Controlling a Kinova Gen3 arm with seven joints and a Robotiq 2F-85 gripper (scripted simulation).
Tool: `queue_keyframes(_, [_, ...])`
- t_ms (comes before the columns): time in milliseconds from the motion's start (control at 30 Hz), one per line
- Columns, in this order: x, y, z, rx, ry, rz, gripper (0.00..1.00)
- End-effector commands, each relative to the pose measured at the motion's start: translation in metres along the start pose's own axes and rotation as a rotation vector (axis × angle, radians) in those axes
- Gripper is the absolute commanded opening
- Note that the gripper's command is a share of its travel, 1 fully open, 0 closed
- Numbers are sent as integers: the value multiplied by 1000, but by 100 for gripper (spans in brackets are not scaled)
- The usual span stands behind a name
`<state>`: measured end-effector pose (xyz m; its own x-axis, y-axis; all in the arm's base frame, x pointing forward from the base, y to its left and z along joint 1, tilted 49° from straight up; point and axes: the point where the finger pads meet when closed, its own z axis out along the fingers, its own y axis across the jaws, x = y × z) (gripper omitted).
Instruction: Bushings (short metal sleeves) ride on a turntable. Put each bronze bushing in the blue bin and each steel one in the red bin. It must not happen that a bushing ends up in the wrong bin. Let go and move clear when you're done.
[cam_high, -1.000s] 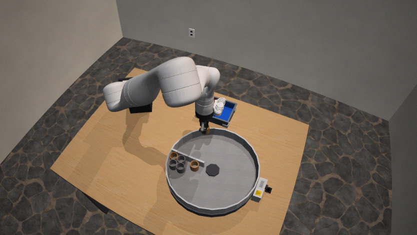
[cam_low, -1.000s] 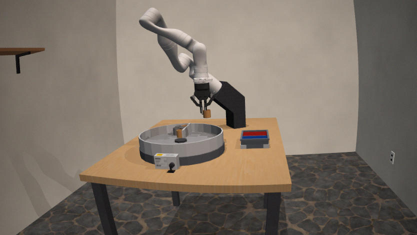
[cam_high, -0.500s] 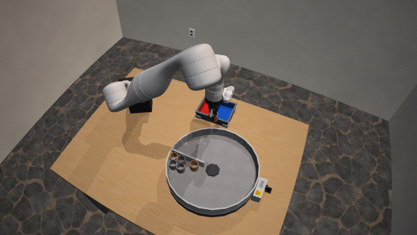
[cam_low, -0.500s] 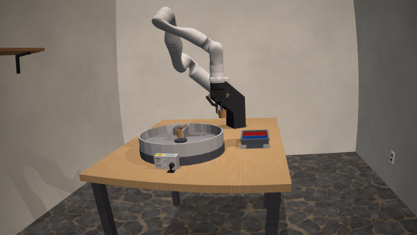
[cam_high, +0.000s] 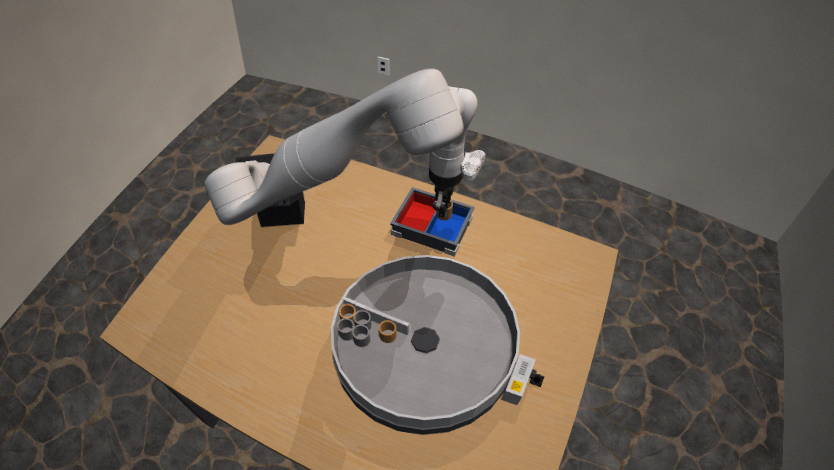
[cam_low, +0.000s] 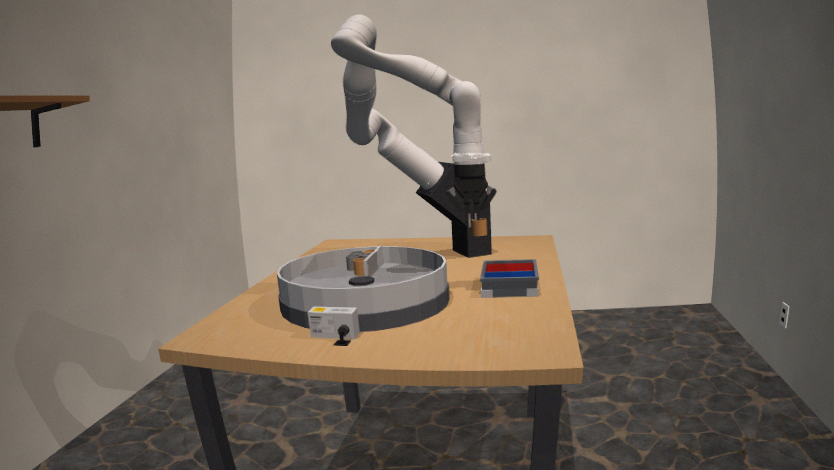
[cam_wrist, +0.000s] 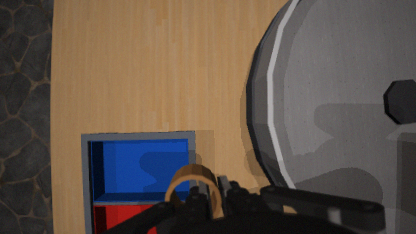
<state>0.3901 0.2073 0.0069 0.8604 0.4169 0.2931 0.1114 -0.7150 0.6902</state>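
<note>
My gripper (cam_high: 443, 205) is shut on a bronze bushing (cam_high: 448, 211) and holds it up by the two-part bin's turntable-side edge, not yet over the divide between the red bin (cam_high: 415, 212) and the blue bin (cam_high: 449, 224). In the wrist view the held bronze bushing sits over the near edge of the blue bin (cam_wrist: 142, 167), with the red bin (cam_wrist: 127, 219) just below. In the exterior view the bushing (cam_low: 479, 226) hangs well above the bin (cam_low: 509, 269). On the turntable (cam_high: 426, 341) lie two more bronze bushings (cam_high: 387, 331) (cam_high: 347, 310) and three steel bushings (cam_high: 361, 333) beside a white bar (cam_high: 376, 312).
A black hub (cam_high: 425, 339) marks the turntable's centre. A control box (cam_high: 519, 379) with a knob sits at the turntable's rim. The arm's black base (cam_high: 281, 209) stands at the table's far left.
</note>
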Motion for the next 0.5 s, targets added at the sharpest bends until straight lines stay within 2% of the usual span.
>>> queue_keyframes(0, [0, -28, 2, -8, -7, 17, 0])
queue_keyframes(100, [6, -59, 2, -8, -7, 43, 0])
queue_keyframes(267, [6, -59, 2, -8, -7, 43, 0])
queue_keyframes(433, [16, -111, 2, -8, -6, 87, 0])
queue_keyframes(467, [16, -111, 2, -8, -6, 87, 0])
